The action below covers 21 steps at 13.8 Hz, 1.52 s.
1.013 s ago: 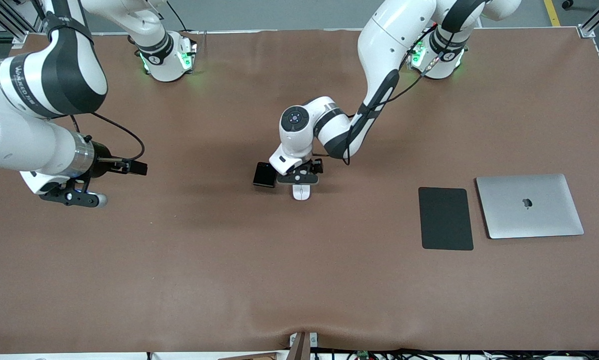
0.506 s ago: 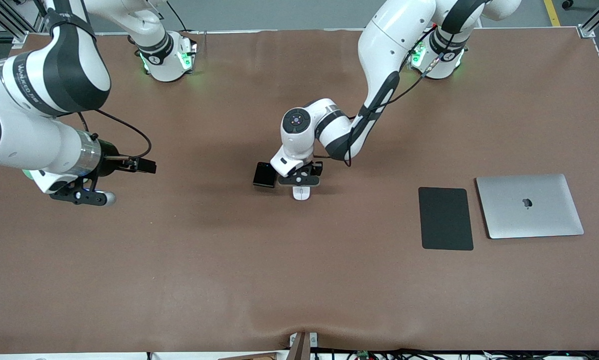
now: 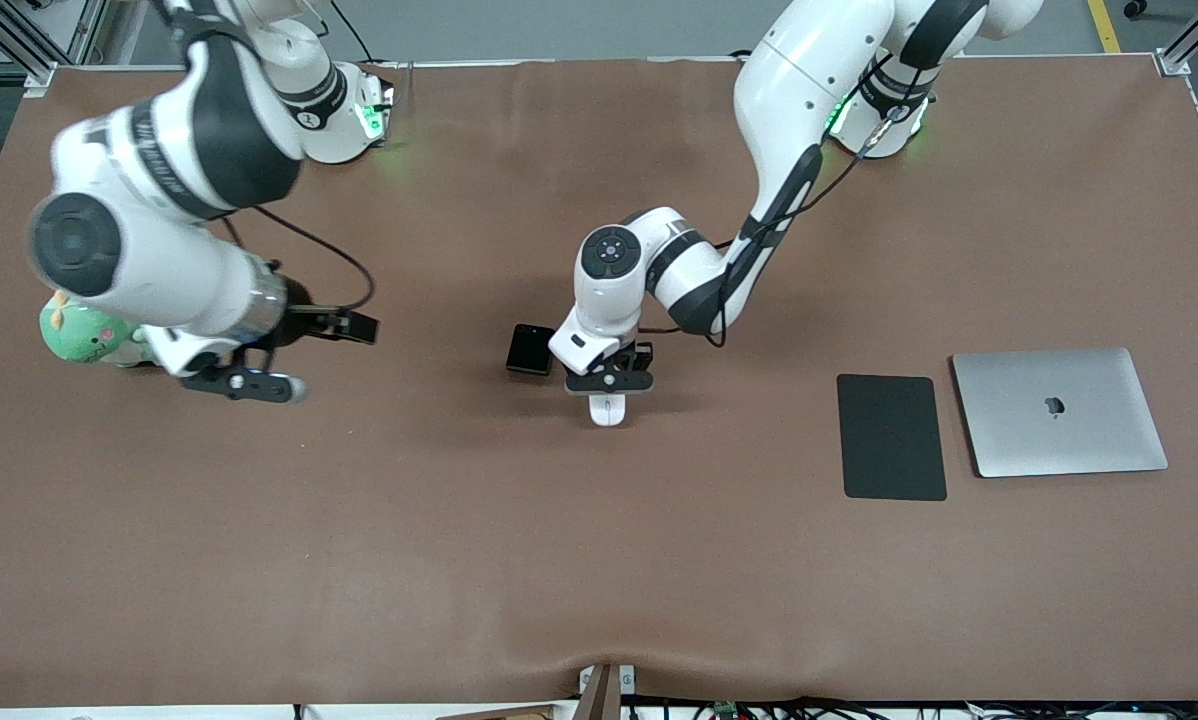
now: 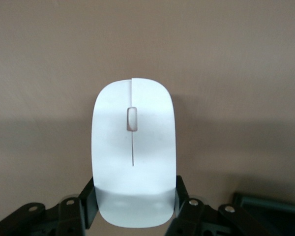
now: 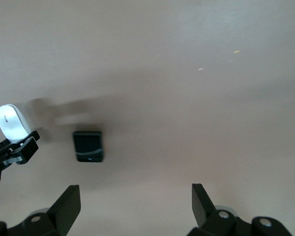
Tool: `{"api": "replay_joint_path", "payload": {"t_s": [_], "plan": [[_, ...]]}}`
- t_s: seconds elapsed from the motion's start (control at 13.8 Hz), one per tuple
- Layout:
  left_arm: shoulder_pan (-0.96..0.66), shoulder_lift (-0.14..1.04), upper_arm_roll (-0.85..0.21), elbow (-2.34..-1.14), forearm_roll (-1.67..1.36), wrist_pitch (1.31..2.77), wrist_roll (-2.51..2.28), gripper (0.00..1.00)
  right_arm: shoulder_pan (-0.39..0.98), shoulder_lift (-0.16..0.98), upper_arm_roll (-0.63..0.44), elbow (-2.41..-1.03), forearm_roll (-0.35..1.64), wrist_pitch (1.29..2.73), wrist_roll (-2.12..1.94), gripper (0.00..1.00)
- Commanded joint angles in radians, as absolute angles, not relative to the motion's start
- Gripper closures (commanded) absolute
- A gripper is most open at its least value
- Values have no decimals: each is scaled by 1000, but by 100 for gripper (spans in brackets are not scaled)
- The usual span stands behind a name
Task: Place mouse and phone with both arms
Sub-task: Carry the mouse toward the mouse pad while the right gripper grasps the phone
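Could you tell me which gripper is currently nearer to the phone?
Left. The left gripper is shut on the mouse right beside the phone; the right gripper hangs open over bare table toward the right arm's end.

Smooth white plastic mouse (image 4: 132, 152) sits between the left gripper's (image 4: 132, 209) matt black fingers; beside them, glossy black phone (image 3: 530, 349) on matt brown cloth table (image 3: 459, 550).

The left end effector (image 4: 133, 209) grips the white mouse (image 4: 132, 147) above the brown table (image 4: 226, 59).
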<state>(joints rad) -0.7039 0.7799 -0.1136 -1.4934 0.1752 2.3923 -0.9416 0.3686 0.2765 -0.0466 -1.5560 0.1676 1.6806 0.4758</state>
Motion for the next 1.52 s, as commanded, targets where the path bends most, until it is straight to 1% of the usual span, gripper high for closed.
{"api": "replay_joint_path", "payload": {"t_s": [0.0,0.14,0.29,0.36,0.58,0.72,0.94,1.09,1.45], "plan": [[-670,688,-120,-1509,181,2335,-954,100,448,290,-55,-1601,173,1770,557,0],[-640,641,-124,-1511,169,2295,-953,100,504,290,-57,-1678,169,1860,580,0],[-611,606,-124,-1513,164,2246,-951,100,511,299,-57,-1777,164,1992,580,0],[-604,591,-126,-1513,164,2226,-950,100,518,299,-55,-1804,164,2028,580,0],[-574,552,-126,-1514,163,2192,-950,100,537,324,-57,-1796,163,2042,581,0],[-554,528,-127,-1516,164,2143,-940,100,540,379,-55,-1772,161,2101,580,0],[-512,497,-129,-1519,163,2077,-936,100,578,405,-55,-1769,161,2118,583,0],[-486,479,-129,-1522,163,2037,-892,100,619,428,-57,-1767,160,2163,595,0],[-422,439,-129,-1534,135,1953,-766,100,644,488,-57,-1749,152,2177,657,0]]}}
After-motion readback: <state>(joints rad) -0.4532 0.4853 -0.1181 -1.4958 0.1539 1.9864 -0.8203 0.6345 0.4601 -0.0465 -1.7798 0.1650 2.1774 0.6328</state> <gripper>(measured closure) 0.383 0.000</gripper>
